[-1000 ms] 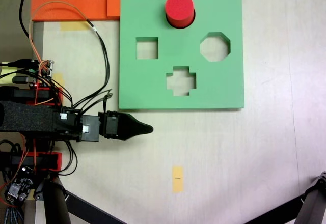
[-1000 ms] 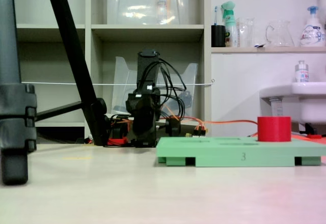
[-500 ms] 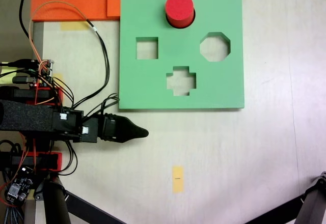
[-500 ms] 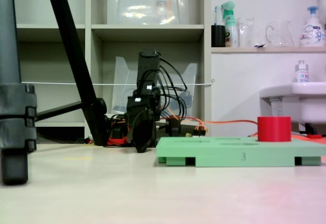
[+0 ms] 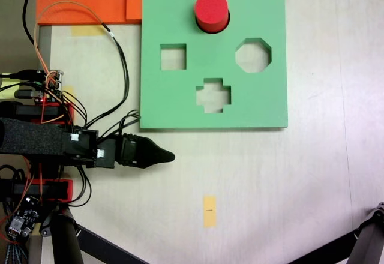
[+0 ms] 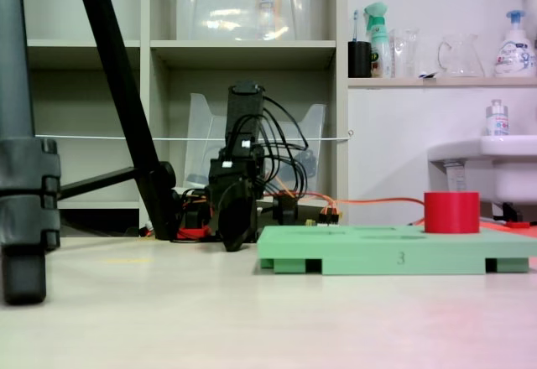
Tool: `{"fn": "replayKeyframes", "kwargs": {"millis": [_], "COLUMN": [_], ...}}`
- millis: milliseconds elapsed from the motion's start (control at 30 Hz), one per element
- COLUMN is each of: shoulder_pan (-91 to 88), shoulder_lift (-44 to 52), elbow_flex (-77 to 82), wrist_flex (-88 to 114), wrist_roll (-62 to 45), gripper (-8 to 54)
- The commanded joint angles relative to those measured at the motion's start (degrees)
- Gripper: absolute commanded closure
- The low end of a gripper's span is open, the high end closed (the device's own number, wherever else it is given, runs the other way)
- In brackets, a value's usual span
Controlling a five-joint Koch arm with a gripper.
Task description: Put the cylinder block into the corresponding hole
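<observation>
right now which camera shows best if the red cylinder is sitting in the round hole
The top-down fixed view: the red cylinder stands in a cutout near the green board's far edge, its rim visible. The low fixed view shows the cylinder only side-on, standing proud of the board.

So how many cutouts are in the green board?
4: the round one at the top holds the red cylinder, the square at left, the octagon at right, the cross at the bottom.
</observation>
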Motion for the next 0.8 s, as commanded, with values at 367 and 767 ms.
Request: {"fn": "replayKeyframes", "kwargs": {"millis": [367,767], "shoulder_pan": [4.1,7.1], "shoulder_lift": [4.2,4.1], "elbow_flex": [4.2,4.2], "wrist_flex": [1.9,1.9], "wrist_roll": [0.8,0.8], "gripper": [10.8,10.8]}}
